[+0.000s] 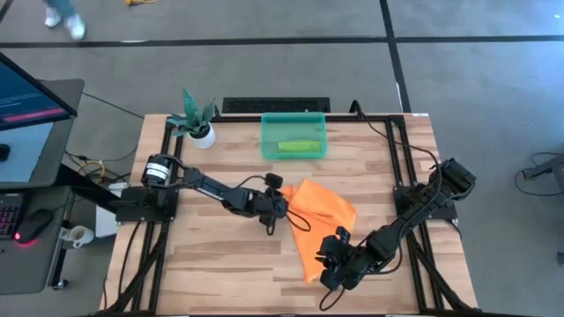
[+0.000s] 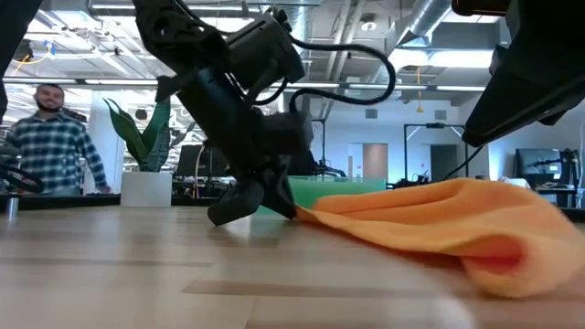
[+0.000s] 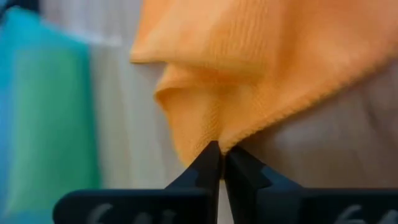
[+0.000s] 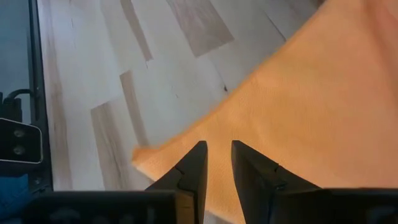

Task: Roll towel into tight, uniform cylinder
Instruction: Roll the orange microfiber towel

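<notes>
R gripper [image 1: 333, 264] at near edge of orange towel [image 1: 319, 220], fingers a bit apart over the cloth, can't tell if gripping. Towel crumpled mid-table, right of center. L gripper [image 1: 280, 216] pinched together on towel's left corner. Far side: green bin [image 1: 293, 136], potted plant [image 1: 198, 119].

You're in an open-plan robotics lab or industrial workspace: bare ducts and pipes [image 2: 430, 27] run across an unfinished ceiling, with rows of monitors [image 2: 539, 169] on benches behind. The wooden table [image 1: 211, 255] sits in a black metal frame on grey concrete floor marked with dark tape lines [image 1: 264, 40]. A lit operator screen [image 1: 26, 106] stands beside it; a person [image 2: 50, 142] waits behind.
</notes>
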`<state>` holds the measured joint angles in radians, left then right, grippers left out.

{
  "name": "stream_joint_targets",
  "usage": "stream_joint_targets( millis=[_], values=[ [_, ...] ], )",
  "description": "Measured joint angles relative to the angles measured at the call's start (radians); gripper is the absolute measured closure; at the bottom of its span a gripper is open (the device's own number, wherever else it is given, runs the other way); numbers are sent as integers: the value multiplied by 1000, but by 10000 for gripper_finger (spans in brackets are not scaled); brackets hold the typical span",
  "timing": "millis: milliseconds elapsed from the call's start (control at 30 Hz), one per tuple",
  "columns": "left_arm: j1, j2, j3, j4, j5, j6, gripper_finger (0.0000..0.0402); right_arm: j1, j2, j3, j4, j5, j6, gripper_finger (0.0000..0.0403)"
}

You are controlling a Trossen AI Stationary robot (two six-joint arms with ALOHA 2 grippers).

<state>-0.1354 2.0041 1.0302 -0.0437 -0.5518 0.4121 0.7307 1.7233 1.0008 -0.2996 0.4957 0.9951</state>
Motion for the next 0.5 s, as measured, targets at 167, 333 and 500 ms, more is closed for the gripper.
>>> stream_joint_targets(
  millis=[167,333,500],
  values=[
    [-74,-14,-2,-105,-193,-146,399,0,0,0,-7,0,-8,308],
    [-146,-77,-13,-277,-192,-389,400,0,0,0,-11,3,-36,308],
    [-196,-145,-8,-410,-164,-634,401,0,0,0,-7,3,-79,308]
  ],
)
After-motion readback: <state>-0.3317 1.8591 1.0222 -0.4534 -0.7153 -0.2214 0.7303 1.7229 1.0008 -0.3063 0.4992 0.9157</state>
